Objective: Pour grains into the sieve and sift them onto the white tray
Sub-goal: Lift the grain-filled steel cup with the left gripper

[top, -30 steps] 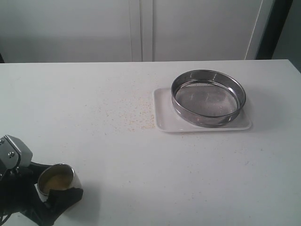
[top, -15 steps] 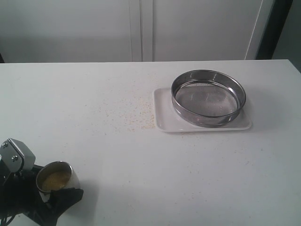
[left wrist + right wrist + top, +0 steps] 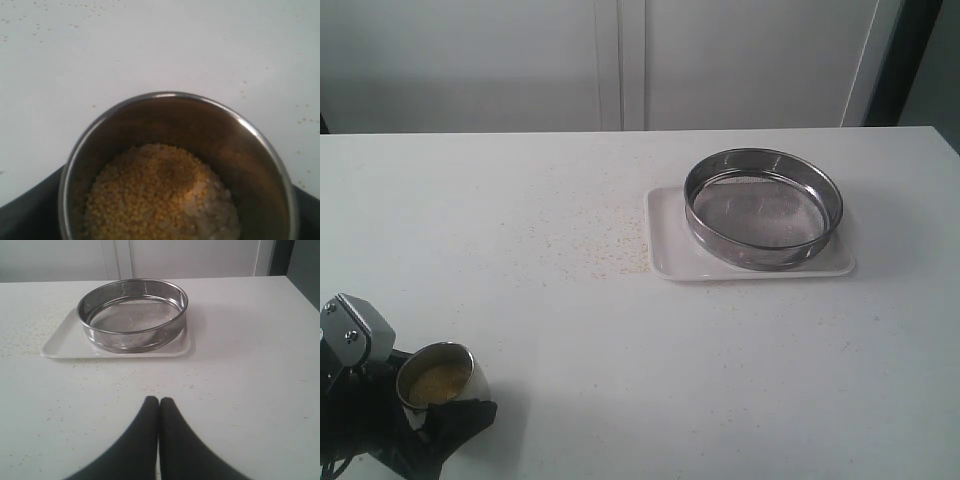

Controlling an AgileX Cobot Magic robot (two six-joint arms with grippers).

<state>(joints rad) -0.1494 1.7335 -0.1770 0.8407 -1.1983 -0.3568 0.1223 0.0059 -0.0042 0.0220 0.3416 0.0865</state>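
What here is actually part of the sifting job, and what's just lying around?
Part of the job: steel cup of grains, left gripper clasping it, sieve, white tray.
Lying about: spilled granules on the table, right gripper, shut and idle.

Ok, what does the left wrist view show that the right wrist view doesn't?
Only left wrist: a small rounded steel cup holding golden-yellow and paler grains, between the left gripper's dark fingers. Only right wrist: the wide round steel mesh sieve standing on the flat white rectangular tray, beyond the right gripper, its black tips closed. Both: the white tabletop with stray specks of grain.
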